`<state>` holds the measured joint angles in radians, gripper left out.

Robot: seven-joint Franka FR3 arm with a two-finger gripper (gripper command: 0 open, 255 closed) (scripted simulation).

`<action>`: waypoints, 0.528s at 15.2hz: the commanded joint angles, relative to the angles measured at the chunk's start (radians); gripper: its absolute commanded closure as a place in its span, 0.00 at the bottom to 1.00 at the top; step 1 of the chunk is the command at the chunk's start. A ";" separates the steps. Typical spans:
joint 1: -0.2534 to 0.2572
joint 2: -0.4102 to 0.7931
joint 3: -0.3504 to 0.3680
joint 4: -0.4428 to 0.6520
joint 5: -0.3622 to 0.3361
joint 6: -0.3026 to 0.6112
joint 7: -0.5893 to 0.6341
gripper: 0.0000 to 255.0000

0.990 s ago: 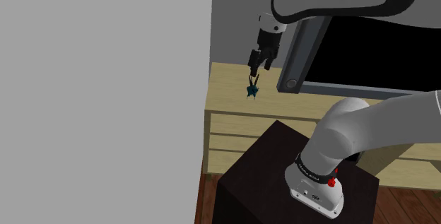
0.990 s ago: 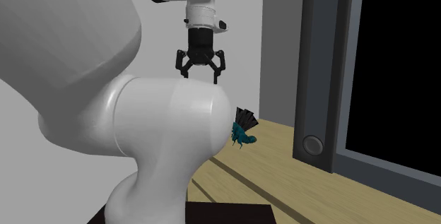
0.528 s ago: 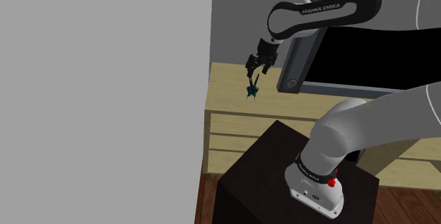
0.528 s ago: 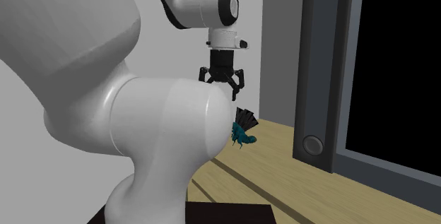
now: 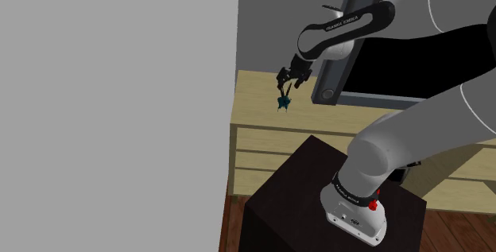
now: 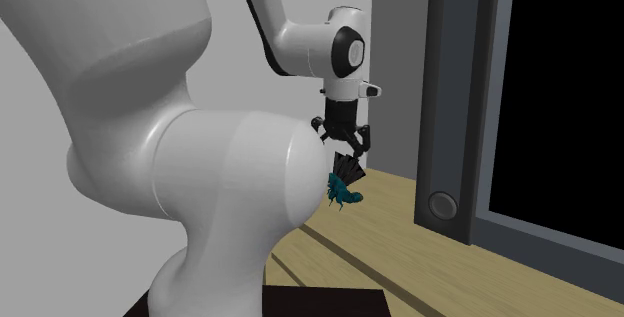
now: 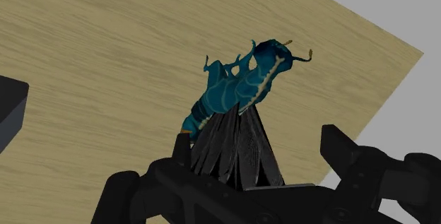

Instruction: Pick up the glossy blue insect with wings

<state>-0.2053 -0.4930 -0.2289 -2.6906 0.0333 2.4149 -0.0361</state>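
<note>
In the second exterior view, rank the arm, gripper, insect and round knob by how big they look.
1. Arm, largest, though nearest the camera.
2. Gripper and insect, about alike; no ranking between them.
3. Knob, smallest.

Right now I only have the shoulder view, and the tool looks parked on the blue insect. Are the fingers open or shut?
Observer: Open. In the wrist view the tool has its fingers apart, with the blue insect and its dark wings between them.
Operator: Are they touching the wings?
Observer: One finger stands clear of them. The other is so close that I cannot tell.
Operator: How does the insect lie?
Observer: The wings fan back toward the tool, and the head with its antennae points away from it, over the wooden top.
</note>
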 commanded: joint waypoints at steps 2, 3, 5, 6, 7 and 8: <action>0.004 0.032 -0.012 -0.021 0.009 0.057 -0.011 0.00; 0.006 0.042 -0.014 -0.028 0.012 0.074 -0.015 0.00; 0.011 0.062 -0.020 -0.041 0.018 0.108 -0.023 0.00; 0.013 0.068 -0.022 -0.045 0.020 0.118 -0.026 0.00; 0.012 0.068 -0.022 -0.045 0.020 0.118 -0.026 0.00; 0.013 0.071 -0.023 -0.043 0.021 0.118 -0.027 1.00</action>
<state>-0.1931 -0.4249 -0.2512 -2.7334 0.0535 2.5299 -0.0620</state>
